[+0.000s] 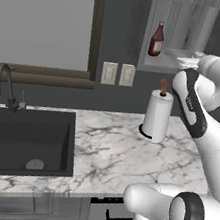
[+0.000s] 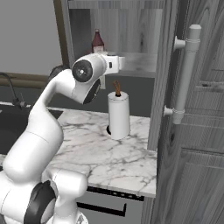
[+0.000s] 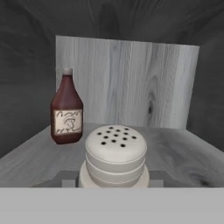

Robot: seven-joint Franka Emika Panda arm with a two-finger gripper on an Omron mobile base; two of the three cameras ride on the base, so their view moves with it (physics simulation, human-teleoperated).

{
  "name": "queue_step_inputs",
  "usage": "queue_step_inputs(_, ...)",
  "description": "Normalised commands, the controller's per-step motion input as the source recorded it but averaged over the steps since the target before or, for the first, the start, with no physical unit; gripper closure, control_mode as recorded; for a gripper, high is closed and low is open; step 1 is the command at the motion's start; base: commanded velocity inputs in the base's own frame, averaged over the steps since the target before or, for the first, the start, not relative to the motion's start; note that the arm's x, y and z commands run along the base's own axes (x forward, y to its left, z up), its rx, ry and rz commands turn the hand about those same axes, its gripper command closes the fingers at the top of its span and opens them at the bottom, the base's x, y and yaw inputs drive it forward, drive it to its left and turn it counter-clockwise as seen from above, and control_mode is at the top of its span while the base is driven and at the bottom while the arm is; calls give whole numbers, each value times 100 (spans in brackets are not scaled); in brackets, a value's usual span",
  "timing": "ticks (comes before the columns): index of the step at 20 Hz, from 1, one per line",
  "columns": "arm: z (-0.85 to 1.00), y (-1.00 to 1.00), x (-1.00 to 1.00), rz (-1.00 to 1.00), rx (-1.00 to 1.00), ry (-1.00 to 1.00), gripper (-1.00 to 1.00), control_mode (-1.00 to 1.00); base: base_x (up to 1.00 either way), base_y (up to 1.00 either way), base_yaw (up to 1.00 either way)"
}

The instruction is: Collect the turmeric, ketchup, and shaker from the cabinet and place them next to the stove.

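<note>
You're at the shaker (image 3: 115, 155) step: it stands on the cabinet (image 3: 183, 153) shelf, hard against the hand camera, with the ketchup (image 3: 67, 109) behind and left of it. The gripper's tips are hidden, so a grasp is likely but unconfirmed. Next, lift and withdraw without bumping the ketchup.
</note>
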Motion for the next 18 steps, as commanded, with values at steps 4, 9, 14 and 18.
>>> queue_step_inputs(4, 31, 13, -74, 0, 0, 4, 100, -100, 0, 0, 0)
queue_step_inputs(9, 24, 16, -73, 0, 0, 7, 100, -100, 0, 0, 0)
queue_step_inputs(14, 10, 17, -79, 0, -1, 7, 100, -100, 0, 0, 0)
queue_step_inputs(18, 0, 6, -91, 0, 0, 1, 100, -100, 0, 0, 0)
